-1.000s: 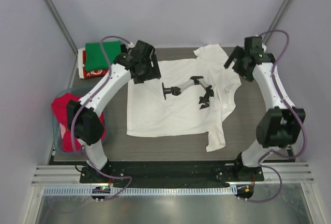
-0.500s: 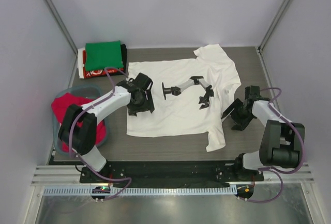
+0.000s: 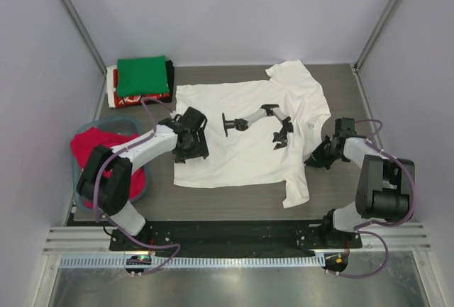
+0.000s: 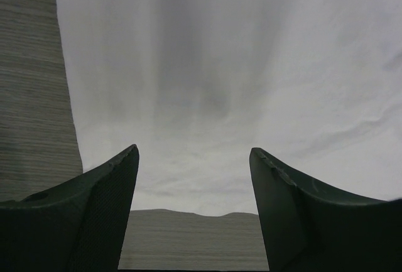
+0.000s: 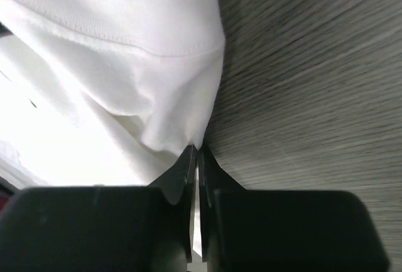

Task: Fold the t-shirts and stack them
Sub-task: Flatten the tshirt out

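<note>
A white t-shirt [image 3: 245,133] with black chest print lies spread flat on the table, and its cloth [image 4: 239,65] fills the left wrist view. My left gripper [image 3: 190,149] [image 4: 195,151] hangs low over the shirt's left edge, jaws open with nothing between them. My right gripper [image 3: 313,159] [image 5: 197,151] sits at the shirt's right edge, shut on a pinch of the white t-shirt [image 5: 113,96] beside a hemmed edge. A folded stack stands at the far left: a green t-shirt [image 3: 143,74] on top, black [image 3: 170,74] and red-and-white [image 3: 122,98] ones under it.
A grey-blue tub [image 3: 117,120] at the left holds a red t-shirt [image 3: 96,147], close to the left arm's elbow. Bare wood-grain table [image 3: 340,94] shows to the right of the shirt. A metal rail [image 3: 227,239] runs along the near edge.
Both arms came from the far corners down to the shirt's left and right edges. The right gripper closed on the right edge. The left gripper stayed open.
</note>
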Robot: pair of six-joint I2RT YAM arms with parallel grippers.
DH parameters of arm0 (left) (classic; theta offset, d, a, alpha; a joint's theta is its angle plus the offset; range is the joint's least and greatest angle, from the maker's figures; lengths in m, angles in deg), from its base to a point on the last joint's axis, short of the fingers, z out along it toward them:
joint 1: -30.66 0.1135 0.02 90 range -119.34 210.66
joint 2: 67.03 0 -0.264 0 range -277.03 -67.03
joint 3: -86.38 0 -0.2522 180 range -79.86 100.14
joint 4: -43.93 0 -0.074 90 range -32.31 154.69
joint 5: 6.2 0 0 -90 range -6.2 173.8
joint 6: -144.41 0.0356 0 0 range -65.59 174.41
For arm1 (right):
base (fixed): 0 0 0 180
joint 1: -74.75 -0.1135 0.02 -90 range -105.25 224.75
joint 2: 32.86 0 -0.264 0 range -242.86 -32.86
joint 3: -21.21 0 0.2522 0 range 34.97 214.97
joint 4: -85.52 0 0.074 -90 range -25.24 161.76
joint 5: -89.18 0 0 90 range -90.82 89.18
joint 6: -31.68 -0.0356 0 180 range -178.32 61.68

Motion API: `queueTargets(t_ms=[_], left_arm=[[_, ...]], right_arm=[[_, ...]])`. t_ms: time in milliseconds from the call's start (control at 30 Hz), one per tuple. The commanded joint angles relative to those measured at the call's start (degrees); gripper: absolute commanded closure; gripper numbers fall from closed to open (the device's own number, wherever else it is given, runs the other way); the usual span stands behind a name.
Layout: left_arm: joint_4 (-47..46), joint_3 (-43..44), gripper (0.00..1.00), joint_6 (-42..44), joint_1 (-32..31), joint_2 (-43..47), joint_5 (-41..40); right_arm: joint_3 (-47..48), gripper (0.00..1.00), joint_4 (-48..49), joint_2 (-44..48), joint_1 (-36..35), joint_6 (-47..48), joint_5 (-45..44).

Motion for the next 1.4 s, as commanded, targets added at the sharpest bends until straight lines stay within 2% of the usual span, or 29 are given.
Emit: queueTargets(t_ms=[0, 100, 233, 467, 500, 533, 567, 633, 667, 800, 1000, 1100, 1233, 1367], left_arm=[[-3.68, -2.14, 0.28, -1.37, 1.84, -0.54, -2.1], [-4.13, -4.08, 0.3, -1.02, 4.74, -1.25, -2.1], [-4.66, -6.01, 0.32, 0.21, 8.17, -1.42, -2.63], [-4.83, -5.75, 0.33, 2.06, 13.1, -3.79, -2.54], [-4.66, -5.58, 0.34, 2.32, 13.1, -4.15, -2.37], [-4.48, -5.14, 0.34, 2.41, 13.01, -4.06, -1.75], [-4.22, -4.96, 0.34, 2.41, 13.1, -3.8, -1.31], [-3.52, -4.35, 0.35, 2.41, 12.23, -1.88, -1.66], [-3.25, -4.17, 0.34, 2.41, 11.78, -1.08, -2.53], [-0.1, -2.5, 0.34, 2.41, 9.5, 2.44, -3.5], [0.7, -4.08, 0.34, 0.13, 6.07, 7.01, -2.72], [0.36, -5.13, 0.34, -0.84, 4.66, 8.15, -2.19], [-1.23, -7.5, 0.34, -2.07, 3.87, 8.51, -0.79], [-4.39, -11.45, 0.33, -3.39, 3.78, 8.86, 1.24]], right_arm=[[-0.33, 0.98, 0.59, 1.27, 0.23, 1.71, -4.58], [1.43, 0.99, -3.98, 5.57, 0.76, 2.5, -9.27], [5.2, 0.99, -10.57, 12.16, 1.2, 2.85, -22.76], [5.83, 0.98, -14.45, 19.64, 1.55, 2.5, -34.04], [6.0, 0.93, -14.88, 19.73, 1.55, 2.33, -34.4], [6.35, 0.74, -14.98, 19.65, 1.64, 2.24, -34.4], [6.53, 0.62, -14.89, 19.56, 1.55, 2.32, -31.62], [6.88, 0.32, -14.71, 19.29, 1.55, 2.59, -27.48], [6.8, 0.3, -14.89, 18.94, 1.64, 2.33, -24.15], [2.95, 0.28, -15.07, 21.13, 0.42, 0.05, -17.11], [-5.23, 0.34, -12.96, 25.44, -2.22, -4.79, -11.12], [-8.75, 0.4, -10.94, 24.57, -3.72, -6.46, -10.23], [-9.64, 0.55, -9.53, 22.82, -3.98, -7.95, -12.77], [-11.13, 0.62, -8.57, 22.02, -4.07, -9.54, -15.5]])
